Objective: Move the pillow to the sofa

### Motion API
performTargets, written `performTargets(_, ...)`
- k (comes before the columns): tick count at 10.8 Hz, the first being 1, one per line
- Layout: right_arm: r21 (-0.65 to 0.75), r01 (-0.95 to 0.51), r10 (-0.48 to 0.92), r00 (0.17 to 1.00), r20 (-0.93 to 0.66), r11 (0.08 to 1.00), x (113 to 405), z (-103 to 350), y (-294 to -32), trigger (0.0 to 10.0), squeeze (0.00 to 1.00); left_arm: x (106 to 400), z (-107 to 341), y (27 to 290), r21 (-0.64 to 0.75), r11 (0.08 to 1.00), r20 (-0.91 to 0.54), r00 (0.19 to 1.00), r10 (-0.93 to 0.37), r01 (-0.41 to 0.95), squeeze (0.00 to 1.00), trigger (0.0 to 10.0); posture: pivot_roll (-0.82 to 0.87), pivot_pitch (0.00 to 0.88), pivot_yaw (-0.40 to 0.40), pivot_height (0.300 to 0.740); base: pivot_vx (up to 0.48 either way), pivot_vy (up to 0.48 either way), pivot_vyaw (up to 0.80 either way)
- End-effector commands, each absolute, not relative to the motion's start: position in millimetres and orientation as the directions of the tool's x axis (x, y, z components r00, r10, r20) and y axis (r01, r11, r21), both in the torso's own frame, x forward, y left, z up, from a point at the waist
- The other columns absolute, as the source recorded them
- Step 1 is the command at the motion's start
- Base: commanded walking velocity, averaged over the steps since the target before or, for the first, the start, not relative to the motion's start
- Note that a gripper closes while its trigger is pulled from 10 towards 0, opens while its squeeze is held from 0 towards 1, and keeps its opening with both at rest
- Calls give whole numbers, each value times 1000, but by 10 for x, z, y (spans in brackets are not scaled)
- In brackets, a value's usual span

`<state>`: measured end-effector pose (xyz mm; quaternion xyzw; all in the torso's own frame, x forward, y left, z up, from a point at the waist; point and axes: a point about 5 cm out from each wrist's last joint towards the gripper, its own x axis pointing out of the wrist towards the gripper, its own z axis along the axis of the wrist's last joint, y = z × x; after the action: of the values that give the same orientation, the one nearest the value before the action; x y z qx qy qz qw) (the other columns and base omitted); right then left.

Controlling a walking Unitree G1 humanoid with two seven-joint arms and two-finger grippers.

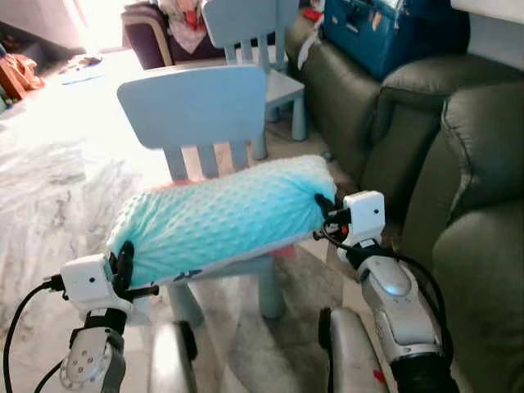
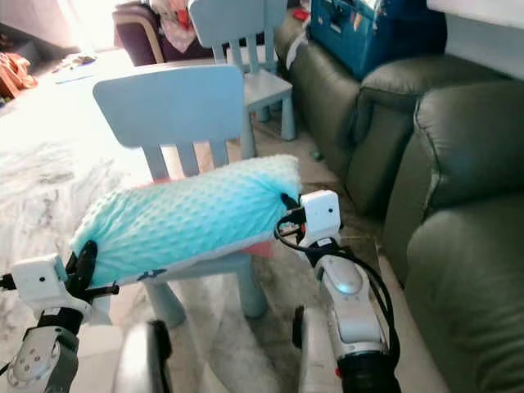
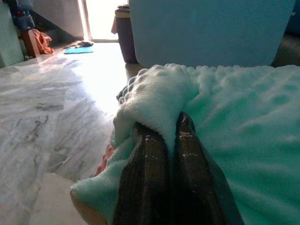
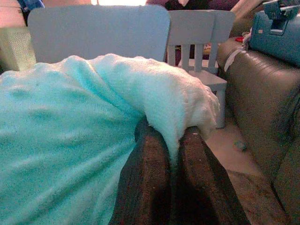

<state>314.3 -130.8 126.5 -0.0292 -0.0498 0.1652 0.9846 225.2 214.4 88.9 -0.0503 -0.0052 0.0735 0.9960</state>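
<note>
both grippers pinch pillow [image 1: 221, 217] over marble floor [image 1: 57, 188].

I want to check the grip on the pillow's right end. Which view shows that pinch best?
The right wrist view: the right tool has its two black fingers closed on a fold of the pillow up close. The left eye view shows that end from above, with the fingers mostly hidden by the wrist. The left wrist view shows the opposite corner.

A pillow [image 1: 221, 219] is held above a chair's [image 1: 195, 106] seat, the sofa [image 1: 458, 164] to its right, a second chair [image 1: 246, 24] behind.
</note>
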Motion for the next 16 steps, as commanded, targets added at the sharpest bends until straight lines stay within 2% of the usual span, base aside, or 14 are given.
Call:
performTargets(1,-77,-324,332,936,121,943,3158,1356,-1279,10000,0,2256,910,2182,-89,983,6,987,160,-159,0,10000,-141,0,76,564,0,0,0)
performTargets(10,-69,-331,337,934,118,941,3148,1337,-1266,10000,0,2265,899,2161,-92,985,1,989,149,-148,0,10000,-143,0,82,729,0,0,0)
performTargets(11,-68,-331,337,934,119,941,3148,1338,-1263,10000,0,2266,897,2163,-92,985,0,989,150,-149,0,10000,-146,0,83,740,0,0,0)
performTargets(16,-68,-332,338,933,122,941,3157,1354,-1266,10000,0,2272,882,2143,-99,984,-10,989,147,-147,0,10000,-148,0,82,740,0,0,0)
